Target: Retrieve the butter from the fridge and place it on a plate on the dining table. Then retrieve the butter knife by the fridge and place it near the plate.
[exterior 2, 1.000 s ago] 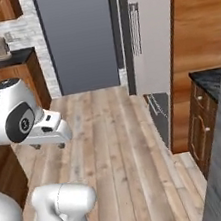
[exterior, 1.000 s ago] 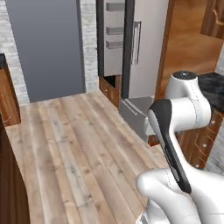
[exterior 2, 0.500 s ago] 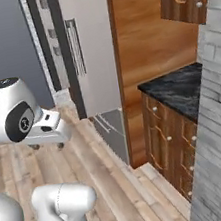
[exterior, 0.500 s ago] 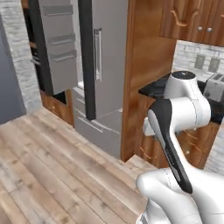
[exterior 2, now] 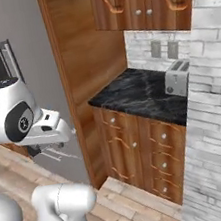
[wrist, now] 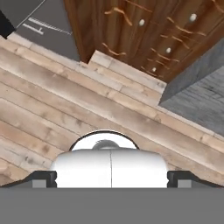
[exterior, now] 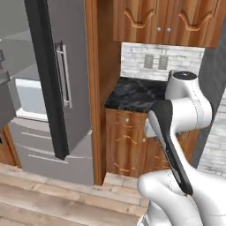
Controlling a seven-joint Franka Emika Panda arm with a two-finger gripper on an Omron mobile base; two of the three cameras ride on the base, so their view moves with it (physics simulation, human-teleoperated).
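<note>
Facing the tall light-grey French-door fridge (exterior: 66,88), vertical bar handle on the open near door, far-left door seemingly swung open onto a white interior. Beside it, a black marble wall counter (exterior 2: 140,95) on brown wooden cabinets, a silver toaster (exterior 2: 177,78) at the back. Two-finger gripper (wrist: 111,178) spread wide over the plank floor, carrying nothing. Butter, plate, dining table and knife nowhere to be picked out from here. Judging by that, very early: nothing fetched, nothing placed, everything left to do. No brand, label or readable writing anywhere.
</note>
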